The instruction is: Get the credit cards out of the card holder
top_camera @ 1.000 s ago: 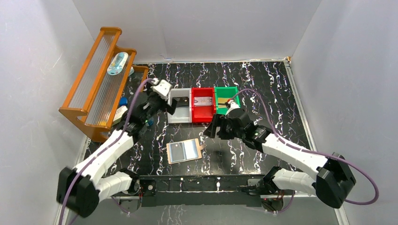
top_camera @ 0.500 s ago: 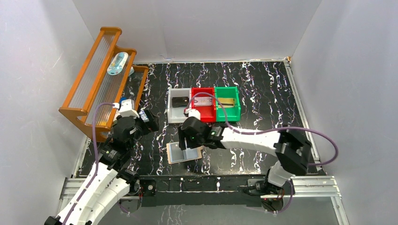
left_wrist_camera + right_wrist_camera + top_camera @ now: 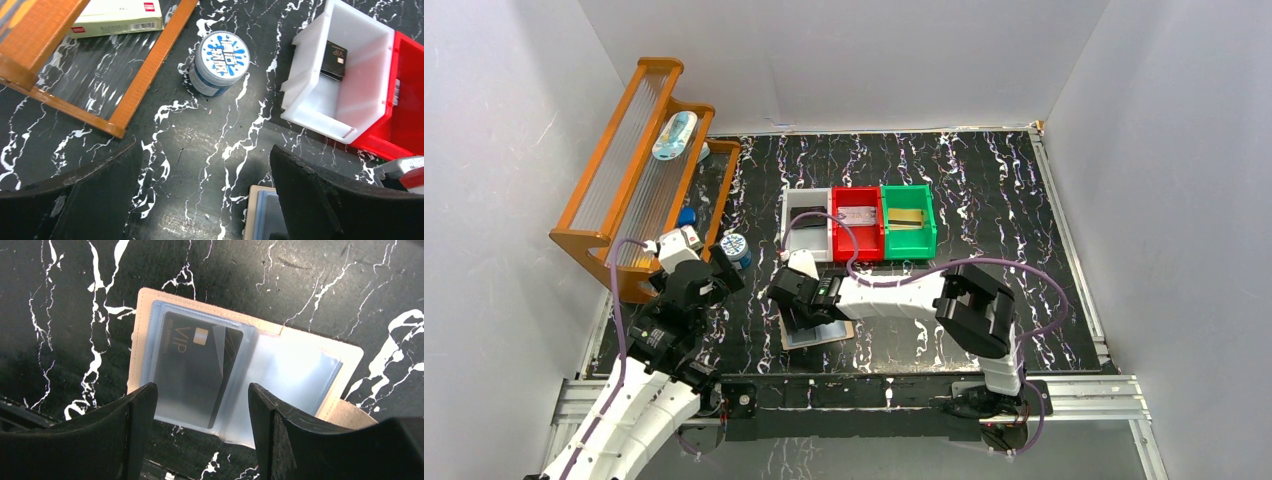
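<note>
Open flat on the dark marbled table: tan card holder, pale blue glossy pockets up. Tucked in 1 pocket: black VIP card. Lying in the white bin, well apart: 2nd black VIP card.

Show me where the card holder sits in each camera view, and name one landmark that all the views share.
Top external: the card holder lies open near the front centre, partly under the right gripper.
Left wrist: only one corner shows, at the bottom edge right of centre.
Right wrist: it fills the middle of the picture, lying open.
Shared landmark: the black, white-veined table.
</note>
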